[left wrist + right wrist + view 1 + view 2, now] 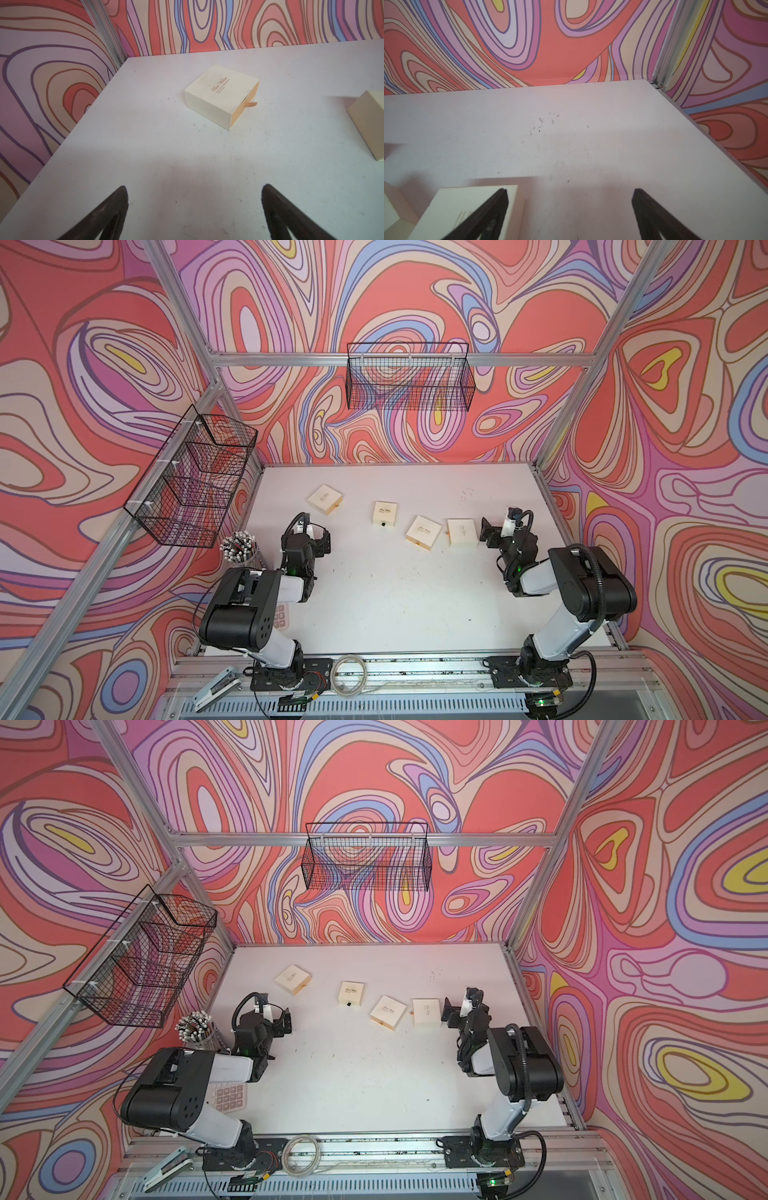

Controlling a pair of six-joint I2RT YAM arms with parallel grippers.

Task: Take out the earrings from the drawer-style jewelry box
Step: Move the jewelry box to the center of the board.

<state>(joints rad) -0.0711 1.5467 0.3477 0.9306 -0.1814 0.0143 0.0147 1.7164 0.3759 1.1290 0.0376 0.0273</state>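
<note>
both hands hang empty, jaws spread wide: the left hand [194, 187] over bare bench [166, 158], the right hand [570, 190] with nothing between its fingers. our mark is the dark-tab box [384, 513], second in a loose row of four cream boxes, every drawer pushed in. no earrings show anywhere, so we judge them shut away in a drawer, and which box we cannot tell. left of the dark-tab box and farther back lies the ribbon box [222, 95], ahead of the left hand and well apart from it, its tan ribbon [251, 104] on the face turned roughly toward the dark-tab box. right of the dark-tab box come the tilted box [423, 531] and then the end box [461, 533], just beside the right hand. in the right wrist view one finger [488, 214] crosses that box's corner, yet the box is not between the fingers. what looks like a small tab [447, 532] sits on the end box's side toward the dark-tab box, away from the right hand. so we reckon the right hand is the nearer one, but it stands at the box's closed end; the drawer would slide out along the row, toward the dark-tab box.
</note>
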